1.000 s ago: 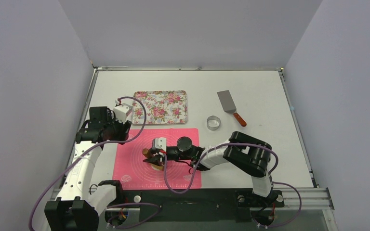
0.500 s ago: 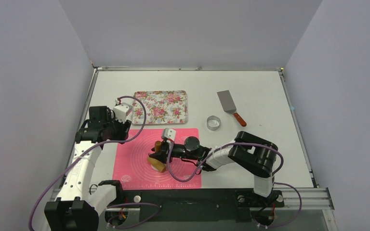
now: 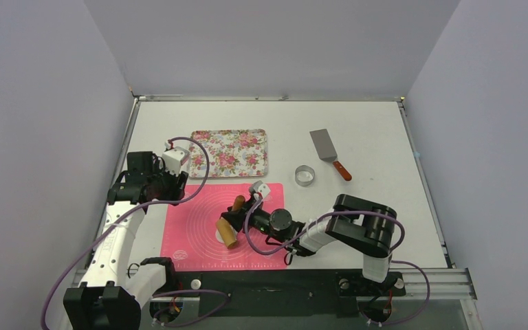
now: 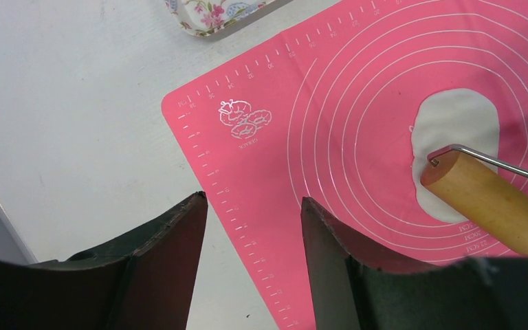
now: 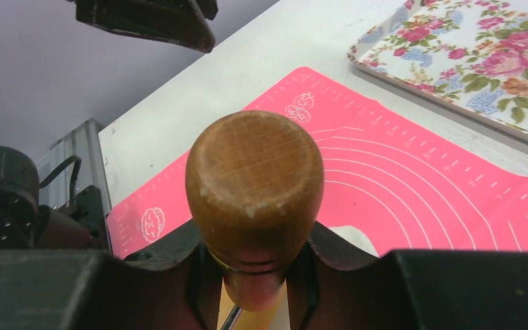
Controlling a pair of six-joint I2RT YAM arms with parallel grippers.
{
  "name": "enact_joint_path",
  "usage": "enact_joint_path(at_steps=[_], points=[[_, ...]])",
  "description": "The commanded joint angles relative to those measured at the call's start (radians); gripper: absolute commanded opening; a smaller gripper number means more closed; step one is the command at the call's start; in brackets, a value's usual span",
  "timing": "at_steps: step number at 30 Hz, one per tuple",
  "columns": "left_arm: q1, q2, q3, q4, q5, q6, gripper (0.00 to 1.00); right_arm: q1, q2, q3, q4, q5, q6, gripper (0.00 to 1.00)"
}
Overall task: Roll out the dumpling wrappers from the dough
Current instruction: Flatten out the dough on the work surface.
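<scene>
Our right gripper point(image 5: 251, 271) pinches the roller point(image 4: 488, 203) handle; our left gripper point(image 4: 254, 227) hangs spread by the mat point(image 4: 268, 158) corner. The dough point(image 4: 457, 130) lies flattened mid-mat, under the roller's end. We judge it soft, sticky, easily torn: lift by sliding under an edge, never pinching.

Mat point(image 3: 185, 234) is showing hot pink w/ white concentric rings, ruler ticks & a small white logo. Dough point(image 4: 457, 137) is looking plain white, no marks. Roller point(image 4: 488, 203) is showing a pale tan wood barrel, a silver wire frame and a darker brown handle point(image 5: 254, 179) w/ faint grain. Tray point(image 3: 229, 152) is wearing a floral print: pink/red roses & green leaves on cream. Spatula point(image 3: 330, 155) is showing a silver blade & red-brown grip. Ring cutter point(image 3: 305, 175) is gleaming silver. Table point(image 3: 357, 130) is reading off-white. Cables point(image 3: 199, 165) are showing purple. Left gripper point(image 4: 253, 203) & right gripper point(image 5: 251, 275) are both looking black.
</scene>
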Motion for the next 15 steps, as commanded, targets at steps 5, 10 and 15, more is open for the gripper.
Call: enact_joint_path(at_steps=[5, 10, 15], points=[[0.008, -0.022, 0.047, 0.035, 0.033, 0.013, 0.51, 0.022, -0.055, 0.047, 0.002, 0.103, 0.000, 0.00], [0.008, -0.020, 0.047, 0.035, 0.043, 0.006, 0.51, 0.009, 0.016, 0.007, 0.067, 0.084, -0.002, 0.00], [0.007, -0.016, 0.048, 0.031, 0.038, 0.005, 0.51, -0.014, 0.052, -0.045, 0.082, 0.105, 0.013, 0.00]])
